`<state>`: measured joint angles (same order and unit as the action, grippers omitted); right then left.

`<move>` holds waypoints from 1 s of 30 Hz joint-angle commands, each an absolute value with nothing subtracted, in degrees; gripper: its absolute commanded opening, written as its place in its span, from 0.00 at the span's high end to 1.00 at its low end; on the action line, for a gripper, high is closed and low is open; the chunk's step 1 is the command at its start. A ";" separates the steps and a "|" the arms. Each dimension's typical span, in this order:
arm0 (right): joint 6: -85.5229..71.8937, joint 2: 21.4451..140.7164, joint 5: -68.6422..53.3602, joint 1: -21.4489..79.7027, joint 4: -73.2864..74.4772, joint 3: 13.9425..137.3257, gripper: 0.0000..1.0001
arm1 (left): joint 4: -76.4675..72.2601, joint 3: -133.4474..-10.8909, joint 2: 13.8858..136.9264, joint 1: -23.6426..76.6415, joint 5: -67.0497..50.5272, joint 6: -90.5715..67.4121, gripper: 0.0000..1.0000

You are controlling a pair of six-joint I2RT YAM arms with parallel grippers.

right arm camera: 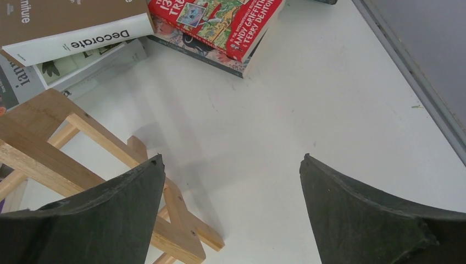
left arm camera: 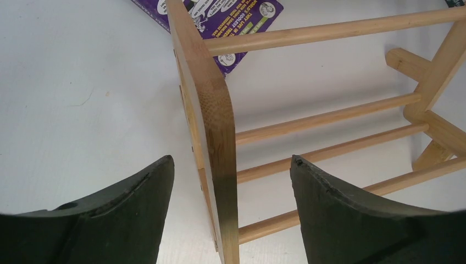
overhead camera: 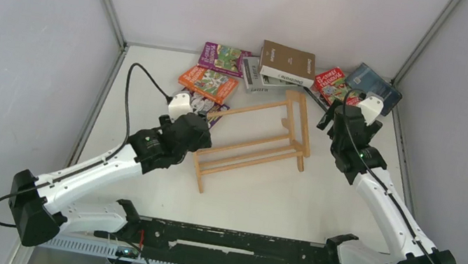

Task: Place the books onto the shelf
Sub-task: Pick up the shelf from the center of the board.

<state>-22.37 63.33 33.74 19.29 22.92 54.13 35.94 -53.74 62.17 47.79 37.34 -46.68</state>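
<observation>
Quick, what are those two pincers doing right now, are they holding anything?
Left pincer: open, astride an end board of the shelf, not gripping it.
Right pincer: open, holding nothing.

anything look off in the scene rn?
Yes: the shelf sits skewed on the table and looks tipped onto its side, nothing on it. The books lie in a loose overlapping heap at the far edge.

The left hand (left arm camera: 231,165) and right hand (right arm camera: 231,160) both reach forward, spread wide.
</observation>
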 commanded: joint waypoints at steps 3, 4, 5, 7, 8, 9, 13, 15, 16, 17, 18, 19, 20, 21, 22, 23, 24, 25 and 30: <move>-22.61 62.06 34.46 20.25 23.28 54.40 0.01 | 35.67 -57.51 62.23 48.17 38.23 -48.42 0.19; -22.67 62.05 34.38 20.26 23.29 54.40 0.00 | 35.75 -57.55 62.23 48.21 38.23 -48.55 0.20; -22.61 61.97 34.29 20.42 23.32 54.40 0.01 | 35.92 -57.73 62.31 48.24 38.23 -48.68 0.20; -22.59 61.96 34.19 20.59 23.29 54.40 0.01 | 36.30 -58.01 62.31 48.30 38.23 -48.93 0.20; -22.57 61.96 34.19 20.76 23.29 54.39 0.01 | 36.53 -58.06 62.31 48.38 38.30 -49.00 0.21; -22.61 61.96 34.15 20.82 23.29 54.39 0.01 | 36.69 -58.11 62.31 48.43 38.43 -49.10 0.21; -22.59 61.81 34.69 21.25 23.46 54.40 0.01 | 37.39 -58.10 61.90 48.69 39.02 -49.52 0.21; -22.53 61.71 34.94 21.44 23.55 54.36 0.01 | 37.52 -57.94 61.55 48.74 39.19 -49.77 0.21; -22.56 61.66 35.12 21.51 23.60 54.34 0.01 | 37.53 -57.81 61.46 48.77 39.20 -49.89 0.22; -22.58 61.74 35.23 21.70 23.66 54.34 0.01 | 37.53 -57.75 61.44 48.84 39.20 -49.94 0.23; -22.57 61.63 35.32 21.82 23.84 54.32 0.01 | 37.53 -57.70 61.39 48.94 39.20 -50.00 0.26; -22.66 61.61 35.40 21.88 23.92 54.33 0.01 | 37.53 -57.73 61.51 48.89 39.20 -50.01 0.28; -22.87 61.59 35.46 22.08 24.08 54.35 0.01 | 37.53 -57.73 61.52 48.95 39.12 -50.09 0.33; -23.05 61.61 35.55 22.20 24.27 54.40 0.01 | 37.53 -57.81 61.67 48.97 39.11 -50.14 0.39; -23.16 61.55 35.67 22.43 24.48 54.36 0.01 | 37.53 -57.82 61.67 49.09 39.16 -50.25 0.44; -23.32 61.39 35.70 22.59 24.71 54.35 0.01 | 37.53 -57.73 61.81 49.10 39.19 -50.46 0.50; -23.38 61.16 35.75 22.75 24.90 54.32 0.01 | 37.53 -57.72 61.87 49.15 39.20 -50.59 0.55; -23.44 61.02 35.85 22.98 25.14 54.37 0.01 | 37.53 -57.63 61.95 49.18 39.20 -50.74 0.57; -23.63 60.37 36.12 23.55 25.91 54.34 0.01 | 37.76 -57.66 62.92 49.64 39.33 -51.15 0.68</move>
<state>-22.55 62.30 34.74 22.83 25.45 54.13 38.46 -53.82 62.28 48.84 38.00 -50.09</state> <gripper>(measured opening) 0.993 0.361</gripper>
